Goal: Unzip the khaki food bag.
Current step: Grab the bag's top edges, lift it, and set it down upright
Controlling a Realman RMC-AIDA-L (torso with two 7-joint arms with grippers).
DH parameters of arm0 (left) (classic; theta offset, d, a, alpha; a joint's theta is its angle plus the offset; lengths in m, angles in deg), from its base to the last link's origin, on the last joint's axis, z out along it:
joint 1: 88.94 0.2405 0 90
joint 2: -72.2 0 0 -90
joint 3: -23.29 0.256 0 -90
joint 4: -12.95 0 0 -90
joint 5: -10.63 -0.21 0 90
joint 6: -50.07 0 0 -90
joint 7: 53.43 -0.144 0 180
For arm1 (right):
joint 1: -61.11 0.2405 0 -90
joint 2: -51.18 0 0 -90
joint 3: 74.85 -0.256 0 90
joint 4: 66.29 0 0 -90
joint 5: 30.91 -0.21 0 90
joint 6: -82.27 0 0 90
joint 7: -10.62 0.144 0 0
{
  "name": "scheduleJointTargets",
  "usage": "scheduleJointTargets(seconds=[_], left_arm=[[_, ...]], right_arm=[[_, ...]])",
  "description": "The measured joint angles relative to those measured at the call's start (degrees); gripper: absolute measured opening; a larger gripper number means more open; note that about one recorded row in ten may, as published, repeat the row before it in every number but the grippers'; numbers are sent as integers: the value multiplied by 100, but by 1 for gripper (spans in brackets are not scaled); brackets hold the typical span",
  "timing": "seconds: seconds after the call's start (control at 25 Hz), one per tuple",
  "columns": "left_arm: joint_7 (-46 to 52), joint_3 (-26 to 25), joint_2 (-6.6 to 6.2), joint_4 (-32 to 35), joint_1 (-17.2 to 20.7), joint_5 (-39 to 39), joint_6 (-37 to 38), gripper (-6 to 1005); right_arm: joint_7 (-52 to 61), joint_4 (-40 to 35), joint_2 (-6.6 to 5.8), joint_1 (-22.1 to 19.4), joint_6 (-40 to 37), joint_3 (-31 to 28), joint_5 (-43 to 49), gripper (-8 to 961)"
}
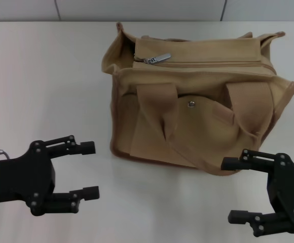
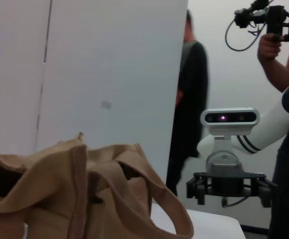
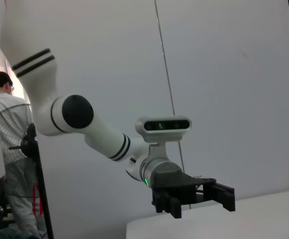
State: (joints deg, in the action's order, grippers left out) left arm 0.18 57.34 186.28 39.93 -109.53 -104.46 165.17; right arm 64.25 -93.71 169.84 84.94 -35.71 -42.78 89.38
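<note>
Currently the task stands at its opening step: the khaki food bag (image 1: 197, 101) sits upright on the white desk (image 1: 45, 76), right of centre, with its zipper (image 1: 213, 64) closed along the top. The silver pull (image 1: 157, 58) lies at the bag's left end. Left gripper (image 1: 88, 169) hovers low at the near left, jaws spread and holding nothing. Right gripper (image 1: 233, 190) hovers near the bag's front right corner, jaws likewise released. Neither touches the bag. In my judgement, the next move calls for one arm to steady the bag while the other pinches the pull and draws it rightward. One strap handle drapes over the front pocket, clear of the zipper line. A wall stands behind the desk.
</note>
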Motion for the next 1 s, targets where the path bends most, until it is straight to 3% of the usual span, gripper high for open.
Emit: scheduleJointTargets(seconds=[0.08,0.6,0.72,0.76,1.0], left_arm=[[25,46,57,81,-12,-8,-3,800],[11,-81,95,50,-47,31,-116,791],[-1,-609,277,40,-48,46,-355,789],[-52,-898,403,2,-75,50,-575,789],[-185,-1060,438,-713,-352,169,-1464,785]], right_arm=[[0,-21,24,7,72,1,12,839],[-27,-13,25,-37,128,-73,-14,839],[-28,-4,25,-44,211,-184,-19,839],[-29,7,27,-53,314,-266,-21,839],[-32,63,34,-77,434,-292,-24,840]])
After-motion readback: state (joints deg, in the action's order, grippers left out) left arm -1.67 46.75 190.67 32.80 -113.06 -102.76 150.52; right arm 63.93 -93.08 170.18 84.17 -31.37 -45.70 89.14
